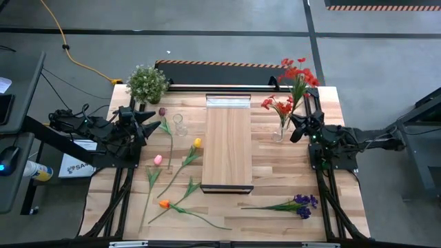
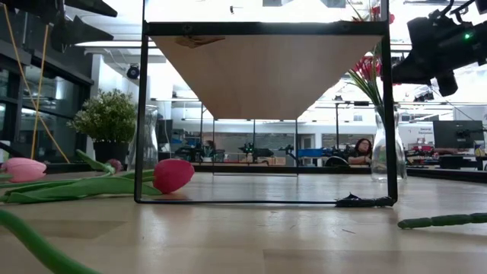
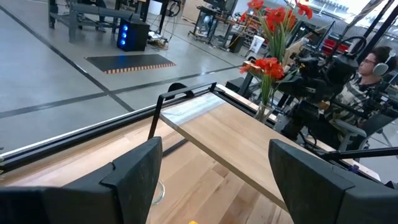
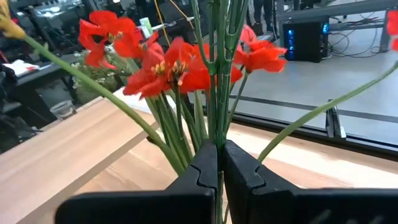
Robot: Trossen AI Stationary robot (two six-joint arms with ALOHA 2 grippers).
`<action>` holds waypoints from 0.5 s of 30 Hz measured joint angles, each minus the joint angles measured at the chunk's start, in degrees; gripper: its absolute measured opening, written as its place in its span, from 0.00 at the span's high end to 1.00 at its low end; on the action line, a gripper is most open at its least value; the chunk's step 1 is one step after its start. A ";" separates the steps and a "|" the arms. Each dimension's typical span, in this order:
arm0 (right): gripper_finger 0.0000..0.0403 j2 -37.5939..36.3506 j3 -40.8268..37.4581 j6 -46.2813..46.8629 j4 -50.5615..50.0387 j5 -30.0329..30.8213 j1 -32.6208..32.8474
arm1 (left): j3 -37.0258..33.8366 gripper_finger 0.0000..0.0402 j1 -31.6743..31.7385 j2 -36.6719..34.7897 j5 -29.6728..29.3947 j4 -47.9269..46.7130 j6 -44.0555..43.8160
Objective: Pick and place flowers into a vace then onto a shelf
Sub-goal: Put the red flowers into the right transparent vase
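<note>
Because the right gripper (image 1: 298, 128) sits right beside the glass vase (image 1: 278, 131) on the right side of the surface (image 1: 275, 186), its fingers (image 4: 202, 171) are clenched together on the thin green stems of the red flowers (image 1: 298, 74), and the right wrist view shows those stems rising straight out from between the closed pads. Judging by that, the stems are being steadied or seated in the vase; whether every red stem is already down inside the glass I cannot tell from these views. The vase stands on the plank surface just beside the shelf (image 1: 228, 141), not on it, so the shelf step looks not yet done.

Loose flowers lie flat on the surface to the left of the shelf, probably laid out for picking 1 at a time: a dark maroon one (image 1: 162, 111), a yellow one (image 1: 197, 143), a pink one (image 1: 158, 160) and an orange one (image 1: 164, 204). A purple flower (image 1: 304, 202) lies on the near right, well apart from the vase. A second, empty-looking clear vase (image 1: 179, 125) stands by the maroon head, near the potted plant (image 1: 147, 83).

The left gripper (image 1: 153, 117) hangs at the left edge of the surface near that second vase. Its fingers (image 3: 134, 171) are spread wide and released, with nothing between them; the shelf and the red flowers show beyond the gap.
</note>
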 joint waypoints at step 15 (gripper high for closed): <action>1.00 4.48 0.04 5.26 -0.85 9.64 8.63 | 0.00 0.19 -0.01 0.00 0.01 -0.04 0.00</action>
